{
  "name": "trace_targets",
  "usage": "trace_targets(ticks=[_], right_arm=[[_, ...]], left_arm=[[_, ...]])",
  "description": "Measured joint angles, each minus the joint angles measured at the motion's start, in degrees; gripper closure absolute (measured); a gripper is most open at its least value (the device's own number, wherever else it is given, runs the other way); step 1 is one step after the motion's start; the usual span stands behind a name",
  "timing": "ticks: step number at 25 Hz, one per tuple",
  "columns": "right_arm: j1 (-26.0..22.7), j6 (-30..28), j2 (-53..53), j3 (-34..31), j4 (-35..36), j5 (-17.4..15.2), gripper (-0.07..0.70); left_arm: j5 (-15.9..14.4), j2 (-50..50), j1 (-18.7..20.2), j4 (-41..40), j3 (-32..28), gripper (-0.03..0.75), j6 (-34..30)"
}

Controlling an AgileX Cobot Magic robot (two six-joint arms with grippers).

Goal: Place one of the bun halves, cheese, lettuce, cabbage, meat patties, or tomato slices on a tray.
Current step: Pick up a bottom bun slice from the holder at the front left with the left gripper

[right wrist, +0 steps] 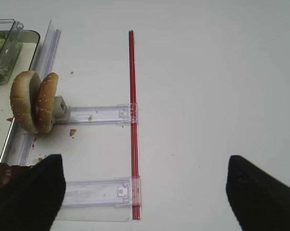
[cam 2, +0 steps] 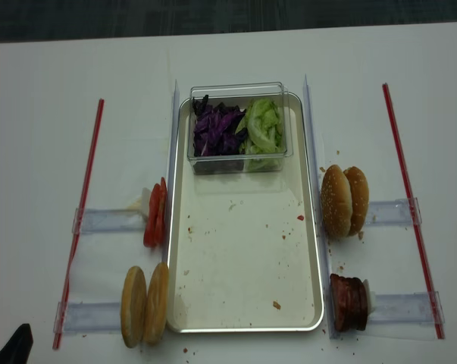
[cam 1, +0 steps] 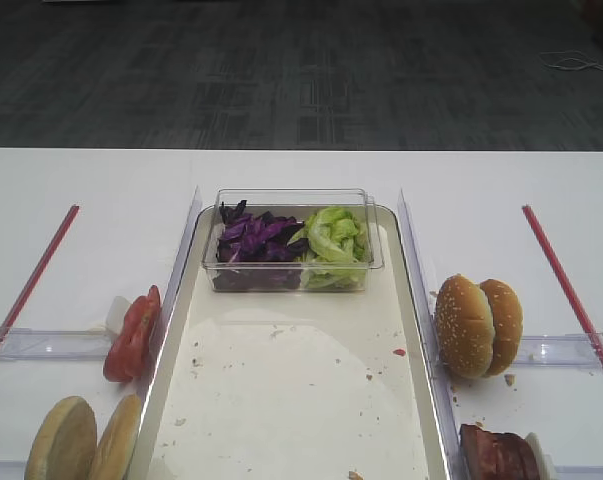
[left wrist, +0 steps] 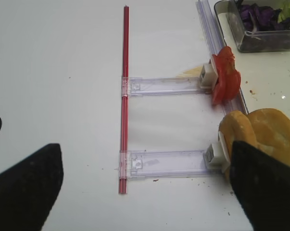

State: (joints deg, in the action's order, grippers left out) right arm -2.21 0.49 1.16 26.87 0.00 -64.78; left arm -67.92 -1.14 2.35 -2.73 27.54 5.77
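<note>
The silver tray [cam 1: 291, 380] [cam 2: 243, 258] lies in the middle, its floor bare apart from crumbs. At its far end a clear tub holds purple cabbage [cam 1: 256, 240] and green lettuce [cam 1: 333, 240]. Left of the tray stand the tomato slices [cam 1: 133, 335] [left wrist: 225, 79] and two plain bun halves [cam 1: 81, 440] [left wrist: 265, 130] on edge. The meat patties [cam 1: 496, 455] [cam 2: 349, 302] stand at the right front. No cheese shows. My left gripper [left wrist: 145, 192] is open over the table left of the bun halves. My right gripper [right wrist: 145, 192] hangs open, empty, right of the patties.
Two sesame-seeded bun halves [cam 1: 478, 325] [right wrist: 34, 101] stand on edge right of the tray. Clear plastic rails [left wrist: 164, 86] [right wrist: 94, 114] hold the food rows. Red strips [cam 1: 36, 275] [cam 1: 566, 285] run along both outer sides. A dark fingertip [cam 2: 12, 345] shows at the front left corner.
</note>
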Motion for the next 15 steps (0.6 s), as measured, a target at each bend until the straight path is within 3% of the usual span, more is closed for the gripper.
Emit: trace_targets(ticks=[15], right_arm=[[0.0,0.0,0.0,0.0,0.0,0.0,-0.067]], left_arm=[[-0.3,3.0,0.0,0.2,0.0,0.039,-1.2]])
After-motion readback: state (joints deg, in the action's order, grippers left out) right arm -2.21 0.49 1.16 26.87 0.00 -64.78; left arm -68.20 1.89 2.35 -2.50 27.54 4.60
